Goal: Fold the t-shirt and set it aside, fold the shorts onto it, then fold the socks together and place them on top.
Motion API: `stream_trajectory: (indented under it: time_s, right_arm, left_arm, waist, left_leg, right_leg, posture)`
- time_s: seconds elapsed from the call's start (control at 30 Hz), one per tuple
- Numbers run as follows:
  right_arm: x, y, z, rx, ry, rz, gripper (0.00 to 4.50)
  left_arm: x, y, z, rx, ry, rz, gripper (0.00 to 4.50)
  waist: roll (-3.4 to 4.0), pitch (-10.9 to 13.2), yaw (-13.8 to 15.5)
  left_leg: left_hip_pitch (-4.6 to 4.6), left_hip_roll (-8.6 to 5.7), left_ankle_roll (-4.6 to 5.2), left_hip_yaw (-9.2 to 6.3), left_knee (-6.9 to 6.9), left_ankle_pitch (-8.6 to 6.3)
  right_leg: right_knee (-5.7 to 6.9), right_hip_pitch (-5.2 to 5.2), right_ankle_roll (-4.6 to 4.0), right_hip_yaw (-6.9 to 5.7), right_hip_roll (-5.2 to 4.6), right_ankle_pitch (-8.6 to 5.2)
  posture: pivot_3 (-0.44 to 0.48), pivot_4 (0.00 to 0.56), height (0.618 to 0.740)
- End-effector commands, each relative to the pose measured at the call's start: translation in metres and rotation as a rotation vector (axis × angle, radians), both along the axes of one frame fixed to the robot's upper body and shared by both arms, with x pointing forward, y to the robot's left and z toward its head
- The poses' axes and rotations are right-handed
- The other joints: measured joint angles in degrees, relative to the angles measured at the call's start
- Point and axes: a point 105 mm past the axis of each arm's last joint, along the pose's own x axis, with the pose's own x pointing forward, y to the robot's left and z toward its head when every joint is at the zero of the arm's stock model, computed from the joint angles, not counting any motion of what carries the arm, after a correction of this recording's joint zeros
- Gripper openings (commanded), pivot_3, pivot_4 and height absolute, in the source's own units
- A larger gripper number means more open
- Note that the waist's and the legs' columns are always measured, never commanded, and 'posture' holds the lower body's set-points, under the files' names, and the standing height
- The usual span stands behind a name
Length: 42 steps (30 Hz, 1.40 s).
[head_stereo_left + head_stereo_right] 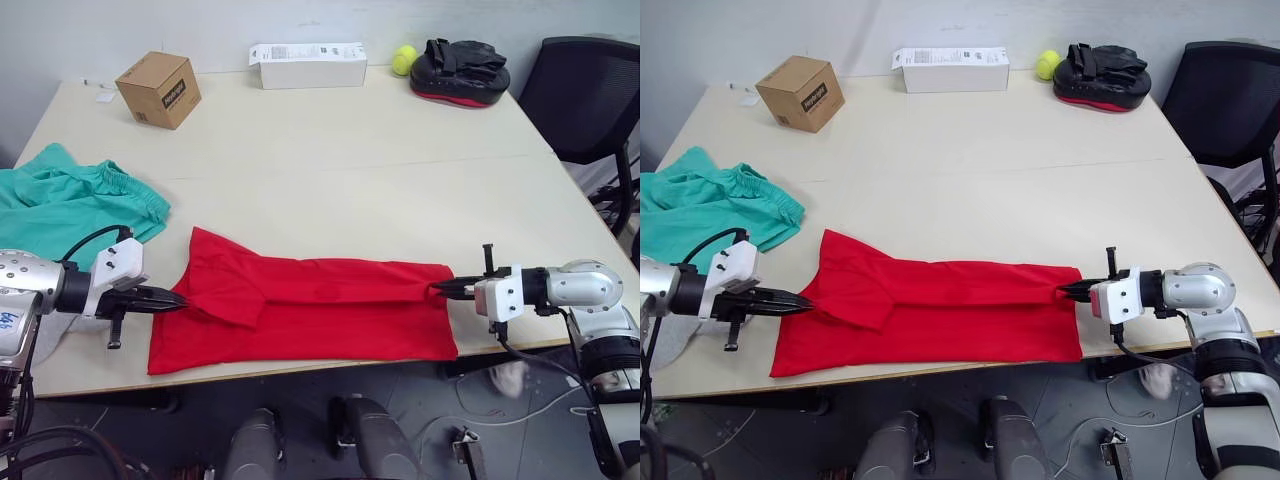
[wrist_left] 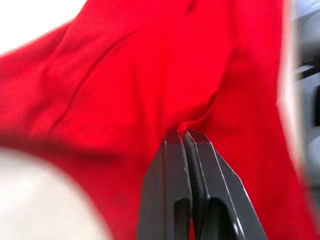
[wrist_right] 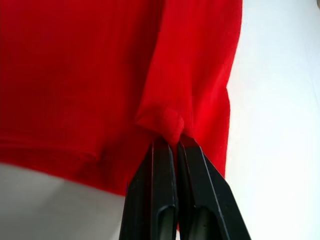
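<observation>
While the shirt (image 1: 320,310) lies flat on the table (image 1: 380,180), I see my left gripper (image 1: 178,300) and right gripper (image 1: 440,290) each pinching one end.

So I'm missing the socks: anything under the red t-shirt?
The t-shirt lies flat on the table, pinched by both grippers. No bulge shows, but what's beneath is covered.
</observation>
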Motion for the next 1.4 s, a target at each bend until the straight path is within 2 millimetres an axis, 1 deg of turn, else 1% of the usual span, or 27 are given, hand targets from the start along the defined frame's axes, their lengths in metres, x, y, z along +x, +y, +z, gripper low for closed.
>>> stream_trajectory:
  time_s: [0.03, 0.13, 0.37, 0.53, 0.63, 0.73, 0.8, 0.93, 1.03, 1.07, 1.17, 1.23, 1.3, 1.33, 1.4]
  right_arm:
    - [0.004, -0.004, 0.01, -0.011, -0.048, -0.001, 0.02]
    - [0.001, -0.003, 0.009, -0.031, -0.046, 0.025, 0.02]
    - [0.001, 0.0, 0.014, -0.035, -0.061, 0.038, 0.02]
    - [-0.002, -0.006, 0.019, -0.054, -0.05, 0.034, 0.02]
    - [-0.002, -0.006, 0.023, -0.036, -0.024, 0.025, 0.0]
    - [-0.004, -0.002, 0.025, -0.022, -0.009, 0.033, 0.65]
    - [-0.004, 0.001, 0.025, -0.015, -0.002, 0.031, 1.25]
    - [-0.01, 0.002, 0.025, -0.006, 0.065, 0.029, 2.59]
    - [-0.011, 0.003, 0.037, 0.094, 0.217, -0.033, 2.63]
    - [-0.01, 0.004, 0.043, 0.13, 0.279, -0.06, 2.63]
    - [-0.007, 0.009, 0.058, 0.234, 0.462, -0.124, 2.63]
    - [0.003, 0.014, 0.065, 0.3, 0.517, -0.174, 2.63]
    - [0.015, 0.019, 0.067, 0.333, 0.532, -0.225, 2.63]
    - [0.019, 0.023, 0.066, 0.338, 0.535, -0.237, 2.63]
    - [0.019, 0.038, 0.066, 0.358, 0.571, -0.208, 2.23]
  left_arm:
    - [0.0, -0.009, 0.009, -0.031, -0.012, -0.022, 0.0]
    - [-0.006, -0.013, 0.01, -0.06, 0.033, -0.026, 0.0]
    - [-0.015, -0.012, 0.008, -0.07, 0.113, 0.004, 0.0]
    - [-0.017, -0.007, 0.016, -0.106, 0.165, 0.043, 0.0]
    - [-0.016, -0.003, 0.02, -0.123, 0.172, 0.068, 0.62]
    - [-0.016, -0.003, 0.022, -0.133, 0.178, 0.074, 1.54]
    - [-0.015, -0.004, 0.022, -0.134, 0.175, 0.078, 2.14]
    - [-0.015, -0.003, 0.025, -0.137, 0.176, 0.08, 3.4]
    - [-0.004, -0.003, 0.042, -0.208, 0.157, 0.115, 4.34]
    - [0.001, -0.003, 0.048, -0.229, 0.145, 0.129, 4.43]
    - [0.022, -0.004, 0.06, -0.27, 0.104, 0.177, 4.43]
    - [0.036, -0.005, 0.061, -0.272, 0.075, 0.193, 4.43]
    - [0.05, -0.006, 0.056, -0.237, 0.043, 0.208, 4.43]
    - [0.054, -0.01, 0.054, -0.238, 0.036, 0.201, 4.26]
    - [0.054, -0.027, 0.055, -0.285, 0.05, 0.114, 3.79]
  waist:
    - [0.0, 0.0, 0.0]
    - [0.0, 0.0, 0.1]
    - [0.04, 0.0, -0.1]
    - [0.05, 0.0, 0.0]
    - [0.05, 0.0, 0.0]
    - [0.05, 0.0, 0.0]
    - [0.05, 0.0, 0.0]
    - [0.05, 0.0, 0.1]
    - [0.05, 0.0, 0.2]
    - [0.06, 0.0, 0.3]
    - [0.08, 0.0, 0.6]
    - [0.12, 0.0, 0.7]
    - [0.12, 0.0, 0.6]
    - [0.12, 0.0, 0.6]
    - [0.11, 0.0, 0.7]
  left_leg:
    - [-0.01, 0.0, -0.01, 0.01, 0.0, -0.03]
    - [-0.01, 0.02, -0.05, 0.0, 0.0, -0.09]
    - [0.06, 0.05, -0.12, 0.01, 0.02, -0.1]
    - [0.07, 0.03, -0.06, -0.01, 0.08, -0.03]
    - [0.07, 0.03, -0.04, -0.01, 0.09, -0.02]
    - [0.08, 0.04, -0.04, -0.01, 0.06, -0.02]
    - [0.08, 0.04, -0.05, -0.02, 0.05, -0.02]
    - [0.07, 0.04, -0.05, -0.03, 0.05, -0.03]
    - [0.06, 0.04, -0.05, -0.04, 0.07, -0.03]
    - [0.04, 0.04, -0.05, -0.07, 0.1, -0.03]
    - [0.03, 0.04, -0.02, -0.08, 0.15, 0.02]
    - [0.04, 0.04, -0.02, -0.06, 0.14, 0.03]
    - [0.04, 0.04, -0.01, -0.02, 0.12, 0.03]
    - [0.05, 0.05, -0.03, -0.03, 0.11, 0.01]
    - [-0.05, 0.05, -0.05, -0.03, 0.1, 0.0]
  right_leg:
    - [0.0, 0.0, 0.02, 0.0, 0.0, 0.01]
    - [0.01, 0.0, 0.03, -0.02, 0.0, 0.0]
    - [0.12, 0.0, 0.04, -0.02, 0.03, -0.01]
    - [0.11, 0.04, 0.01, -0.02, 0.01, -0.03]
    - [0.1, 0.06, 0.0, -0.01, 0.0, -0.03]
    - [0.11, 0.05, 0.0, -0.01, 0.01, -0.03]
    - [0.12, 0.04, 0.0, -0.02, 0.01, -0.03]
    - [0.11, 0.04, 0.0, -0.02, 0.01, -0.03]
    - [0.11, 0.04, 0.0, -0.02, 0.0, -0.03]
    - [0.12, 0.04, 0.0, -0.04, 0.0, -0.03]
    - [0.12, 0.04, -0.02, -0.04, 0.0, -0.03]
    - [0.11, 0.05, -0.03, -0.04, -0.01, -0.02]
    - [0.12, 0.01, -0.04, -0.04, -0.01, -0.01]
    - [0.14, 0.02, -0.04, -0.05, 0.0, -0.01]
    - [0.18, -0.09, -0.04, -0.08, 0.01, -0.01]
  posture:
    - [0.0, 0.15, 0.74]
    - [0.0, 0.15, 0.74]
    - [0.0, 0.15, 0.74]
    - [0.0, 0.15, 0.74]
    - [0.0, 0.15, 0.74]
    - [0.0, 0.15, 0.74]
    - [0.0, 0.15, 0.74]
    - [0.0, 0.15, 0.74]
    - [0.0, 0.15, 0.74]
    - [0.0, 0.15, 0.74]
    - [0.0, 0.15, 0.74]
    - [0.0, 0.15, 0.74]
    - [0.0, 0.15, 0.74]
    - [0.0, 0.15, 0.74]
    - [0.0, 0.15, 0.74]
